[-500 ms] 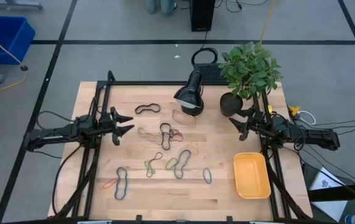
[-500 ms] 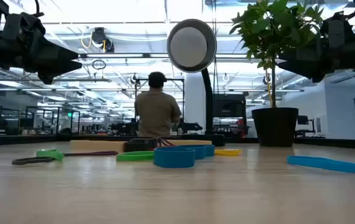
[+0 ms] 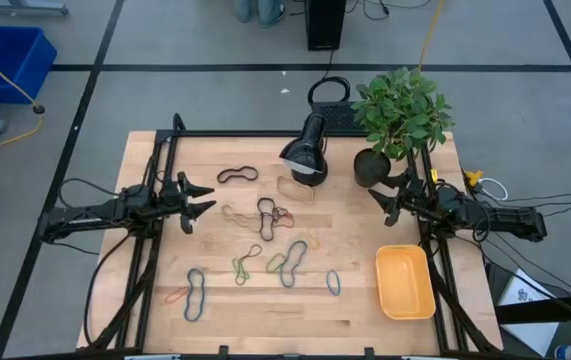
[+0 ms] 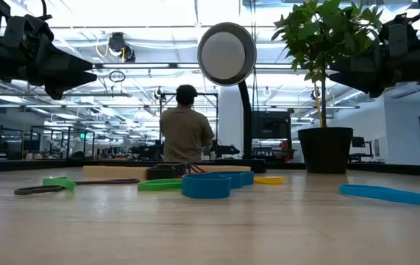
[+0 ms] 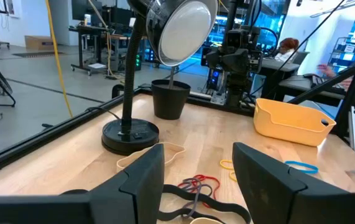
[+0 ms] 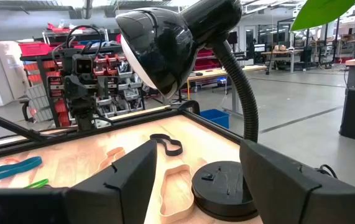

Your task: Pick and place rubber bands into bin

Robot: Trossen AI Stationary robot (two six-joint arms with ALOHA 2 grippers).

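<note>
High view: a pale wooden worktop [image 3: 355, 320] is sitting between two dark robot arms, seen from straight above. The left pincer [image 3: 201, 201] is hovering above the worktop's left side with its fingers spread apart and nothing between them. The right pincer [image 3: 377, 200] is hovering at the right side, near a potted plant [image 3: 397, 115], its fingers also spread apart and empty. The rubber bands [image 3: 265, 245] are lying scattered flat across the middle of the worktop: a black one [image 3: 237, 175] toward the far side, a tangle of dark and red loops [image 3: 273, 215] near the centre, tan, green and blue ones around it, and a blue loop [image 3: 196, 294] with an orange one [image 3: 176, 295] just beside it near the front left. The bin [image 3: 405, 282], a shallow yellow-orange tray, is sitting at the front right, apparently with nothing in it, well apart from most of the bands. A black desk lamp [image 3: 305, 150] is standing at the far middle. In the low view, a person [image 4: 186, 125] is showing in the room beyond, back turned.

The bands are looking thin, light and limp, so each will likely sag and stretch when lifted. Pinching one strand of a loop that lies alone seems the safest hold; the tangled ones may drag neighbours along. No band appears to have reached the bin yet
</note>
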